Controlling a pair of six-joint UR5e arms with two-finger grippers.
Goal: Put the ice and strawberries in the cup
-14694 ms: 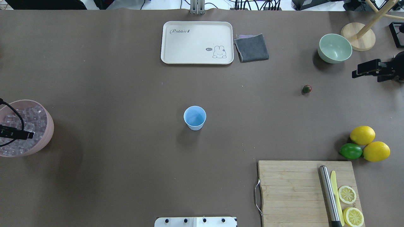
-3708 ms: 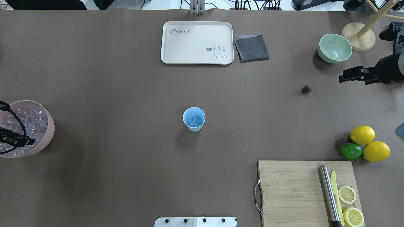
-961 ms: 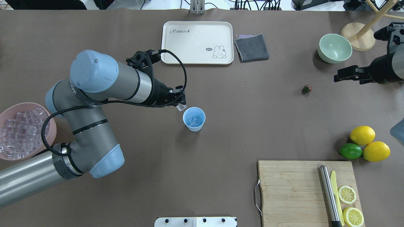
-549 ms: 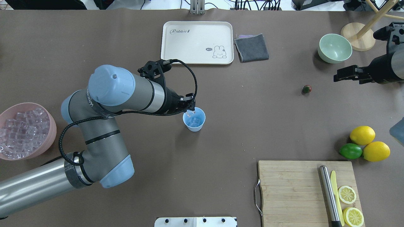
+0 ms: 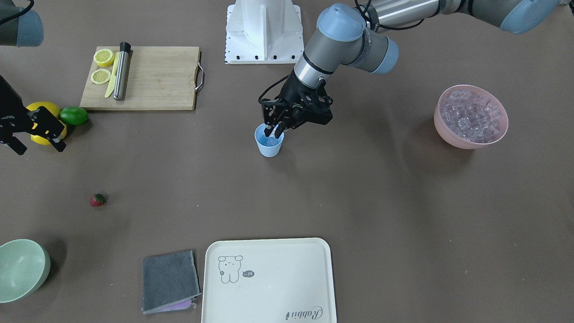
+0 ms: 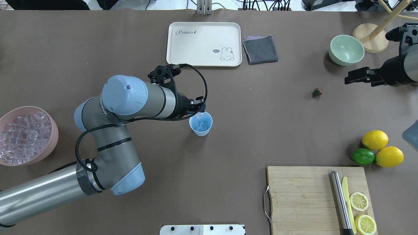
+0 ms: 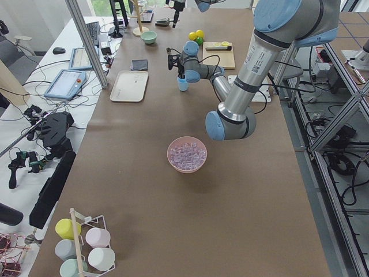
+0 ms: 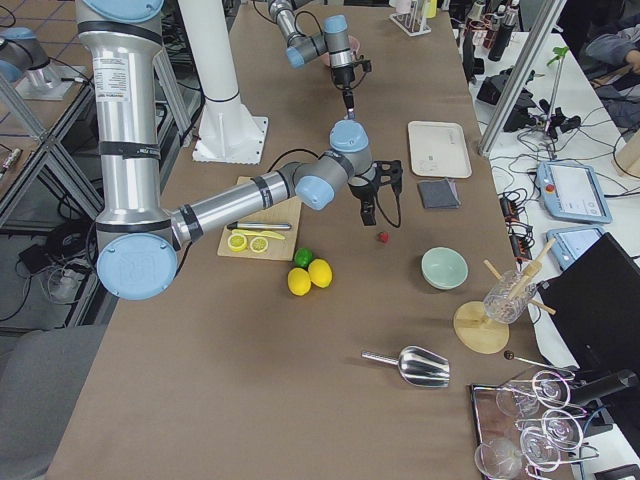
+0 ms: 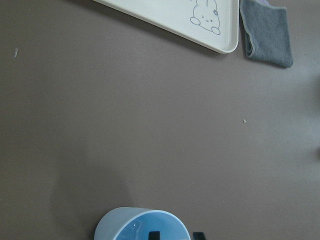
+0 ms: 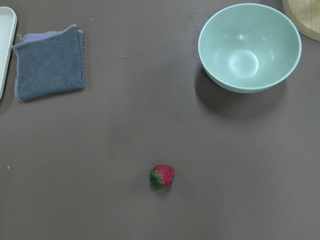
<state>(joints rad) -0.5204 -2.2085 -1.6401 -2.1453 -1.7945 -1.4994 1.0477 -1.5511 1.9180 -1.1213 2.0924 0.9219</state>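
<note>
The left tool (image 5: 272,132) pinches an ice cube (image 6: 200,115) just above the cup (image 5: 269,148), positioned for a drop inside; the right tool (image 5: 39,148), spread, hovers near the strawberry (image 5: 97,199).

Silver-grey arms (image 6: 39,195), pale-blue caps (image 6: 124,94), black cables (image 6: 200,75)

A cup (image 6: 202,132) stands mid-table with ice (image 6: 202,125) inside. A bowl (image 6: 54,143) heaped with ice sits far left; a strawberry (image 6: 317,92) lies right, a second bowl (image 6: 346,52) beyond it.
</note>
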